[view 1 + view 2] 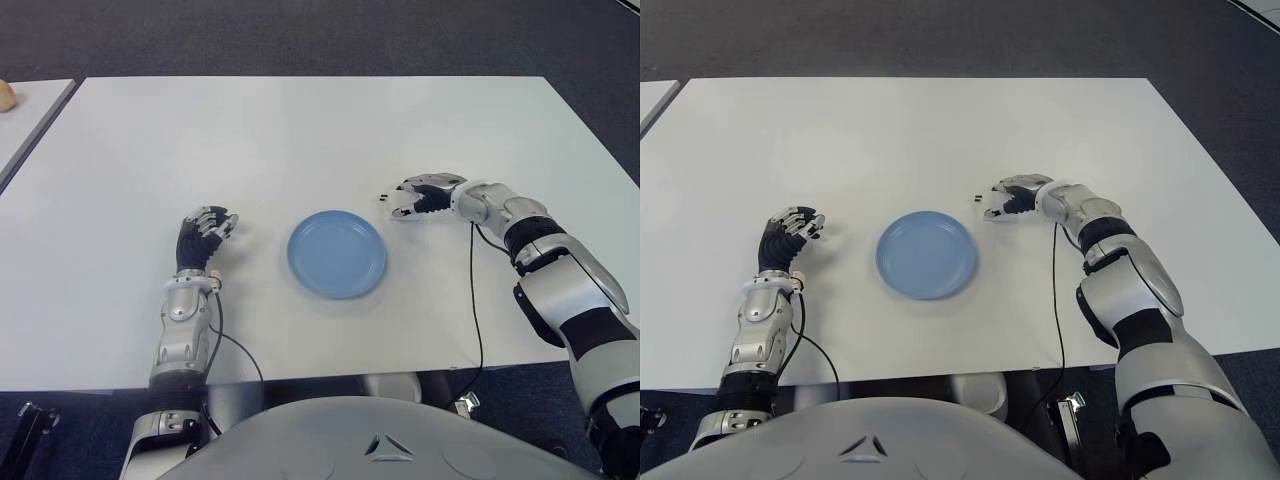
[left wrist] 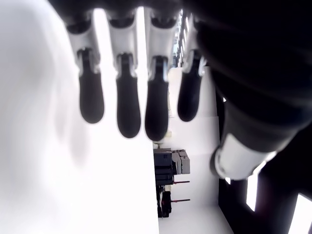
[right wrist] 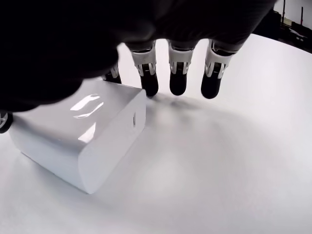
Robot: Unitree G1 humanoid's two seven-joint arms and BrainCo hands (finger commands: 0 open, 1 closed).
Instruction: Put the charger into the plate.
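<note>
Left hand (image 1: pixel 205 232) nearest, idle left of the plate (image 1: pixel 337 254), fingers relaxed, empty. Right hand (image 1: pixel 418 198) arched over the charger (image 3: pixel 80 139), on the table (image 1: pixel 300 140) right of plate; fingers spread, not clamped. Risk: smooth block slips during closing.

Bright, even light – glare on charger (image 3: pixel 80 141)

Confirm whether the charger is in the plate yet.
Not yet. The charger lies on the white table under the right hand, right of the empty blue plate.
</note>
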